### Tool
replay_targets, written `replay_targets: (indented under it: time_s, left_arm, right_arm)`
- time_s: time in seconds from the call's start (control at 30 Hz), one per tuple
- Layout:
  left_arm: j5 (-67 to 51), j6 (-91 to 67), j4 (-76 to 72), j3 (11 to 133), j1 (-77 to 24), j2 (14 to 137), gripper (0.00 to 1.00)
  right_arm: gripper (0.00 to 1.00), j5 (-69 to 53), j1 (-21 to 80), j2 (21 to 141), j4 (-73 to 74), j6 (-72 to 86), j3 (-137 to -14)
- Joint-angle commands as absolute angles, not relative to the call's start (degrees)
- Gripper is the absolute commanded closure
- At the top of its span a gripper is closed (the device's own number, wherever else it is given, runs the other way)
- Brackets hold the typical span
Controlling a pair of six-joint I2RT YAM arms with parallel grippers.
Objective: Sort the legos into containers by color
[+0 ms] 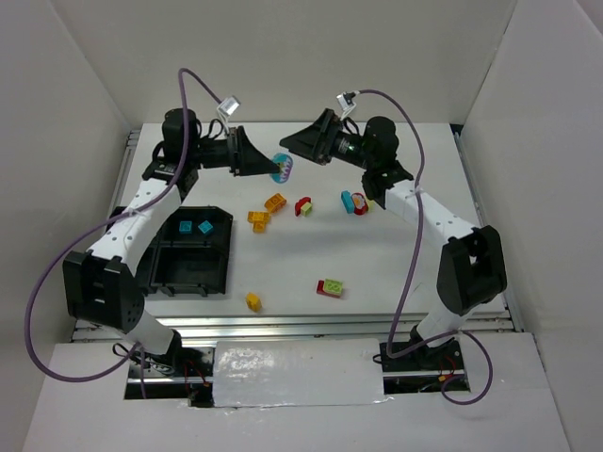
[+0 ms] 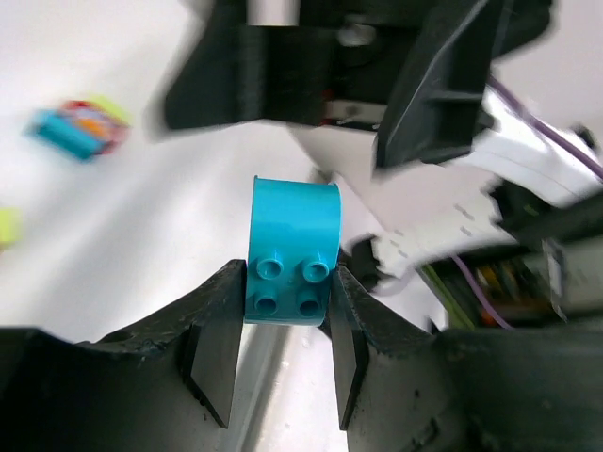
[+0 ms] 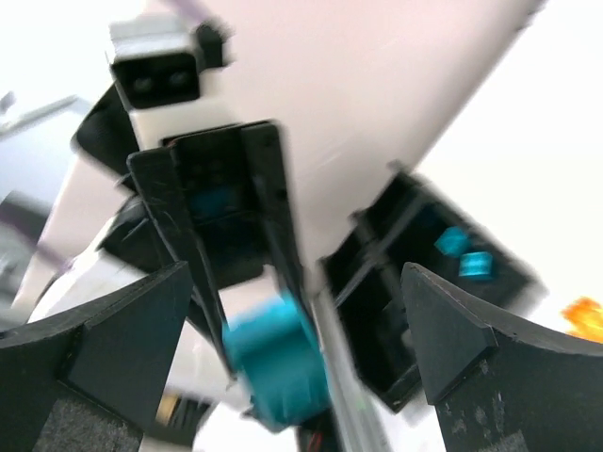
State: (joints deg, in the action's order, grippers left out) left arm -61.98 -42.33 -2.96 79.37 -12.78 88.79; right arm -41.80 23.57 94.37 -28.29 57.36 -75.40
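The left gripper (image 1: 271, 168) is raised above the table (image 1: 415, 273), beyond the black tray (image 1: 155, 282) and to its right. Its jaws are clamped on a cyan brick (image 1: 283, 167). The left wrist view shows that brick (image 2: 292, 254) pinched at its studded end between the two black fingers (image 2: 219, 348), with its rounded end sticking out past the tips. The right gripper (image 1: 294, 143) faces it from a little farther off the tray's far right corner, and its jaws are spread wide with nothing between them. In the right wrist view the two fingers (image 3: 113, 330) stand far apart at the edges of the picture, and the held cyan brick (image 3: 278, 363) shows blurred beyond them, apart from both. Two more cyan bricks (image 1: 194, 227) lie side by side in the far part of the tray. The compartments nearer the arm bases look bare, though the left arm hides the tray's far left corner. The other legos lie on the table to the right of the tray. Two orange bricks (image 1: 267, 210) are just off its far right corner, and a red-and-yellow piece (image 1: 303, 205) is a little farther right. A cyan, red and yellow cluster (image 1: 355, 202) lies farther right again. A red-and-green piece (image 1: 330, 287) and a small yellow brick (image 1: 253, 301) sit off the tray's near right corner.
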Motion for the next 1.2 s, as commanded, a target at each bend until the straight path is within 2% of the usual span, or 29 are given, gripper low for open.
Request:
replay_targets:
  time_s: [0.0,0.07,0.1,0.2,0.23,0.27,0.4,0.5,0.67,0.8,0.83,0.87,0.9,0.93,0.97,1.17]
  left_arm:
    - [-52.0,-36.4,6.6,80.9,-7.7,85.6,1.00]
    - [-44.0,-33.5,16.3,82.2,-4.5,85.1,1.00]
    - [-34.5,-31.8,22.8,82.5,-3.8,84.6,1.00]
    - [-17.3,-31.6,30.8,82.6,-2.8,83.1,1.00]
    - [-7.7,-32.6,34.2,82.3,-2.7,82.8,1.00]
    - [-4.2,-33.3,35.7,81.7,-2.5,82.9,1.00]
    - [5.9,-36.6,43.7,82.5,-1.3,86.4,1.00]
    - [9.5,-38.1,46.6,82.8,-1.1,88.0,1.00]
    - [14.0,-39.1,48.3,82.8,-1.1,88.7,1.00]
    - [12.2,-39.5,50.4,83.2,-0.9,91.5,0.84]
    - [12.0,-39.6,50.8,83.1,-0.9,91.7,0.67]
    - [11.9,-39.8,50.9,82.7,-0.9,91.5,0.57]
    - [12.2,-40.3,51.1,82.5,-0.9,91.3,0.37]
    - [12.3,-40.3,51.1,82.2,-0.9,90.8,0.26]
    - [12.5,-40.3,51.2,82.2,-0.9,90.6,0.01]
    - [15.1,-40.8,54.5,83.7,-0.9,90.3,0.01]
  right_arm:
    - [0.00,-32.9,19.7,89.5,-20.5,52.8,-74.4]
    - [0.00,-29.4,17.3,87.3,-17.5,50.3,-73.8]
    - [0.00,-28.1,17.1,86.4,-12.5,47.0,-75.0]
    - [0.00,-25.1,17.7,86.3,-1.3,38.4,-78.2]
    - [0.00,-24.7,18.1,87.5,2.1,36.4,-80.9]
    - [0.00,-23.8,18.9,88.6,6.1,34.3,-82.8]
    - [0.00,-13.1,27.4,94.2,27.0,24.0,-91.2]
    - [0.00,-5.8,34.2,98.0,34.7,19.2,-96.0]
    - [0.00,-7.2,40.3,100.2,38.6,15.3,-96.9]
    - [0.00,-9.0,44.0,102.7,41.4,12.1,-98.7]
    - [0.00,-8.6,44.6,103.7,41.7,11.8,-99.5]
    - [0.00,-8.5,46.0,104.0,42.0,11.3,-99.7]
    - [0.00,-8.3,46.6,104.3,42.4,10.8,-99.8]
    - [0.00,-8.3,47.0,104.5,42.6,10.5,-99.9]
    - [0.00,-9.8,47.8,104.9,43.0,9.3,-99.9]
    - [0.01,-13.5,52.0,106.9,45.3,5.2,-100.2]
